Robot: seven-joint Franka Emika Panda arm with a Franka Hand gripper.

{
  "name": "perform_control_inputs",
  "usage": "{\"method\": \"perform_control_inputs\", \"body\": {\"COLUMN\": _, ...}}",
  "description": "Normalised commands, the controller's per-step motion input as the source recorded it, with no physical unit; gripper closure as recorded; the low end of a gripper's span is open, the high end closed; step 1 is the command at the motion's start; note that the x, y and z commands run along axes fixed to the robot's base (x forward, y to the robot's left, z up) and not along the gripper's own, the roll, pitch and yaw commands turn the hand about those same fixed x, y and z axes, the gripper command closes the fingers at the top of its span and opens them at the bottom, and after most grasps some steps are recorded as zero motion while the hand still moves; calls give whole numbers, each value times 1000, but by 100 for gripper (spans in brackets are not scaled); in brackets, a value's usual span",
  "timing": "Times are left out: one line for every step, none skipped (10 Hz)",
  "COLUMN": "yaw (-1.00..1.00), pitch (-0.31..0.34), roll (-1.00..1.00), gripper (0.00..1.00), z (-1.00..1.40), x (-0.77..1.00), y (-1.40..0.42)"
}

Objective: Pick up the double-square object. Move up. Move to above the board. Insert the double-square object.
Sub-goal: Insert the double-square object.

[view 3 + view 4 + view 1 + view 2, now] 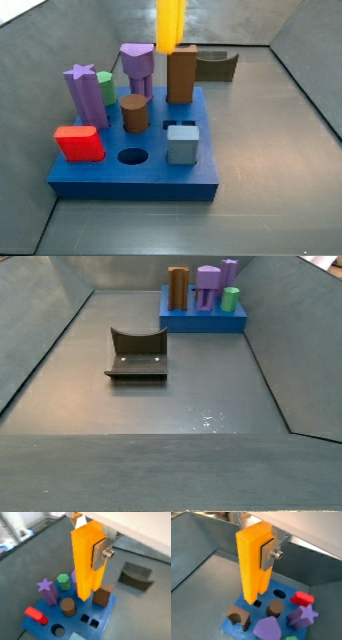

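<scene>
Gripping the yellow bar [87,562] upright, the tool [100,554] hangs above the blue board [100,619]. Pickup and lift look done. Lowering the bar into its hole remains.

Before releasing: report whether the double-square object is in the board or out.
Out: the tool holds the double-square object upright, bottom end just above the board.

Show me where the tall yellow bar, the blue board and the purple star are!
double-square object [85,562], a wrist view, on its front face, held in the claw [100,554].
board [134,188], a side view, on its front wall.
purple star peg [45,585], a wrist view, on its star top.
</scene>
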Motion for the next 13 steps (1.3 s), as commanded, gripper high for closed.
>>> {"method": "perform_control_inputs", "body": {"yaw": -1000, "pitch": -76, "roll": 0, "gripper": 100, "z": -434, "x": 14, "y": 0}}
{"method": "perform_control_inputs", "body": {"yaw": -1000, "pitch": -71, "roll": 0, "gripper": 100, "z": -451, "x": 0, "y": 0}}
{"method": "perform_control_inputs", "body": {"yaw": -1000, "pitch": -74, "roll": 0, "gripper": 100, "z": -451, "x": 0, "y": 0}}
{"method": "perform_control_inputs", "body": {"yaw": -1000, "pitch": -93, "roll": 0, "gripper": 100, "z": -451, "x": 11, "y": 0}}
{"method": "perform_control_inputs", "body": {"yaw": -1000, "pitch": -109, "roll": 0, "gripper": 100, "z": -474, "x": 20, "y": 0}}
{"method": "perform_control_inputs", "body": {"yaw": -1000, "pitch": -124, "roll": 0, "gripper": 100, "z": -480, "x": 20, "y": 0}}
{"method": "perform_control_inputs", "body": {"yaw": -1000, "pitch": -136, "roll": -11, "gripper": 100, "z": -483, "x": 14, "y": 0}}
{"method": "perform_control_inputs", "body": {"yaw": -1000, "pitch": -131, "roll": -7, "gripper": 100, "z": -489, "x": 9, "y": 0}}
{"method": "perform_control_inputs", "body": {"yaw": -914, "pitch": -117, "roll": -10, "gripper": 100, "z": -489, "x": 171, "y": 0}}
{"method": "perform_control_inputs", "body": {"yaw": -929, "pitch": -89, "roll": -13, "gripper": 100, "z": -460, "x": 166, "y": 0}}
{"method": "perform_control_inputs", "body": {"yaw": -889, "pitch": -51, "roll": -11, "gripper": 100, "z": -463, "x": 194, "y": -17}}
{"method": "perform_control_inputs", "body": {"yaw": -763, "pitch": 0, "roll": -46, "gripper": 100, "z": -351, "x": 280, "y": -123}}
{"method": "perform_control_inputs", "body": {"yaw": -666, "pitch": 11, "roll": -31, "gripper": 100, "z": -180, "x": 291, "y": -257}}
